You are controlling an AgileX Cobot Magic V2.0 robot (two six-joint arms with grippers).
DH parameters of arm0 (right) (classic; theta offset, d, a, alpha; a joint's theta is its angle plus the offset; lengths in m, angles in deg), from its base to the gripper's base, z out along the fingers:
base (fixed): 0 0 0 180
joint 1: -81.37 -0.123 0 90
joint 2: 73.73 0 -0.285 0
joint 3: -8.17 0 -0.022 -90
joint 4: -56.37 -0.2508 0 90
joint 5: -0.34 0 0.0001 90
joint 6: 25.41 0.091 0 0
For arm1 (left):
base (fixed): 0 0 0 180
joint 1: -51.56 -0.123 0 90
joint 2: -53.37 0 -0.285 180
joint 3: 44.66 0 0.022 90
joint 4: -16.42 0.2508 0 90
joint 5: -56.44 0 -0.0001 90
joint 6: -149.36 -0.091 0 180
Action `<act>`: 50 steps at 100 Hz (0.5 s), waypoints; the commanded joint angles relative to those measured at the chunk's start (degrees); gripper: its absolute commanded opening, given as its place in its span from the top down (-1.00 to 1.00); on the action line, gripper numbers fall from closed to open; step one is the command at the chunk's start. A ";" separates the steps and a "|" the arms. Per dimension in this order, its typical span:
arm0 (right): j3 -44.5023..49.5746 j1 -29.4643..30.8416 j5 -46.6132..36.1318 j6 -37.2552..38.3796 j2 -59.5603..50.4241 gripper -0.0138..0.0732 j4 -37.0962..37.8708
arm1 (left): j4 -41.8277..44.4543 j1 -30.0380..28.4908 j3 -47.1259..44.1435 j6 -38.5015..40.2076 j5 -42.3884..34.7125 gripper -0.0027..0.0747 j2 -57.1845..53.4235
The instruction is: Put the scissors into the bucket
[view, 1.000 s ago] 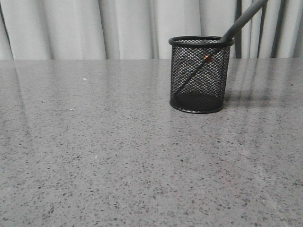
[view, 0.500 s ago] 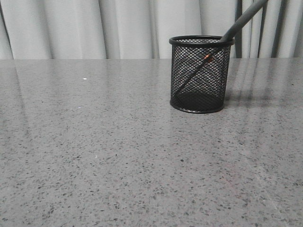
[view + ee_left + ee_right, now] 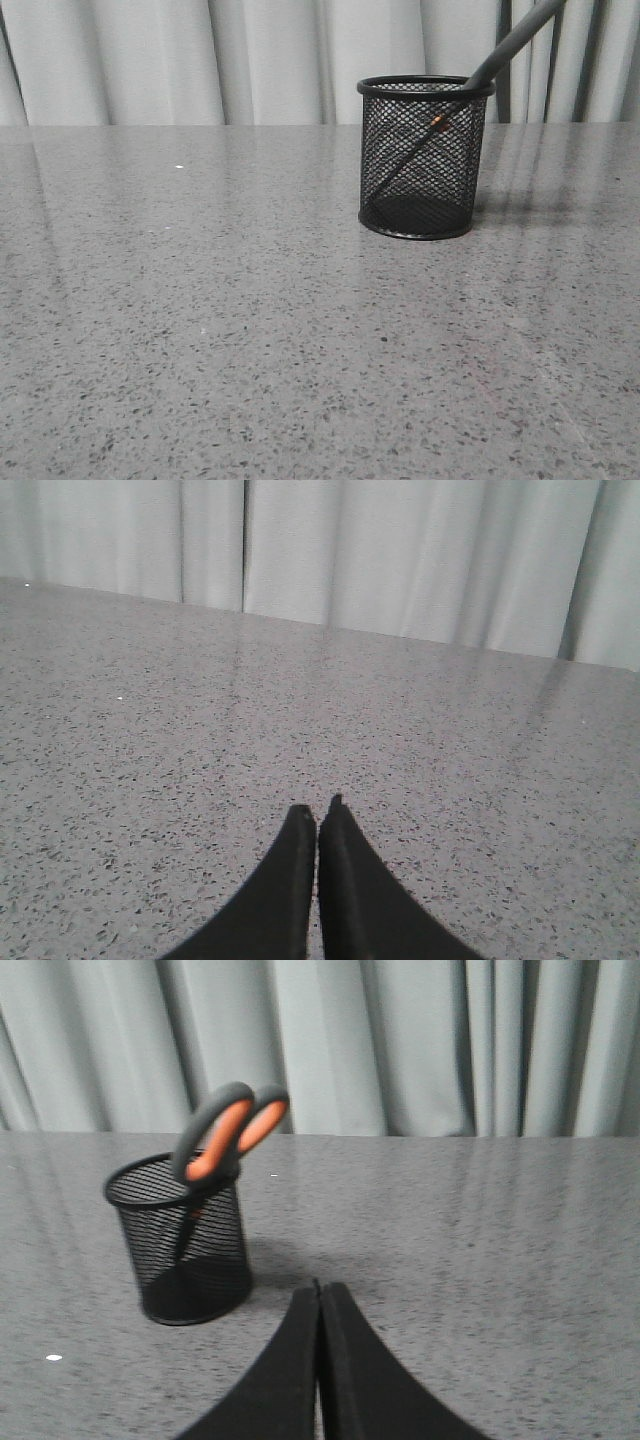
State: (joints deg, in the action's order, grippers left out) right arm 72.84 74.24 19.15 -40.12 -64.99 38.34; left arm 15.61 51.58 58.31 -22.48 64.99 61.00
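Observation:
The bucket (image 3: 422, 158) is a black wire-mesh cup standing upright on the grey table, right of centre at the back. The scissors (image 3: 512, 42) stand inside it, blades down, leaning right, the coppery pivot screw showing through the mesh. In the right wrist view the bucket (image 3: 185, 1245) shows with the scissors' grey, orange-lined handles (image 3: 228, 1130) sticking out above its rim. My right gripper (image 3: 319, 1287) is shut and empty, apart from the bucket. My left gripper (image 3: 316, 813) is shut and empty over bare table. Neither gripper shows in the front view.
The speckled grey table (image 3: 250, 330) stretches wide around the bucket. Pale curtains (image 3: 250, 60) hang behind the table's back edge. A small white fleck (image 3: 179, 166) lies at the back left.

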 commanded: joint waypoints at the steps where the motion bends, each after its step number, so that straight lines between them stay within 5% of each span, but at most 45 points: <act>1: 1.05 0.32 -7.77 -0.14 0.63 0.83 3.66 | -0.42 -0.16 -1.65 0.03 -4.42 0.99 -1.54; 32: 14.17 6.07 -17.95 7.68 -2.83 0.83 11.27 | -0.42 -0.16 -1.65 0.03 -4.42 0.99 -1.54; 50: 14.20 6.07 -14.78 7.68 -2.83 0.83 16.04 | -0.42 -0.16 -1.65 0.03 -4.42 0.99 -1.54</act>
State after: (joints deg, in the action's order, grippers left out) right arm 85.98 79.94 8.15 -32.74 -66.51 51.00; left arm 15.61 51.58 58.31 -22.48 64.86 61.00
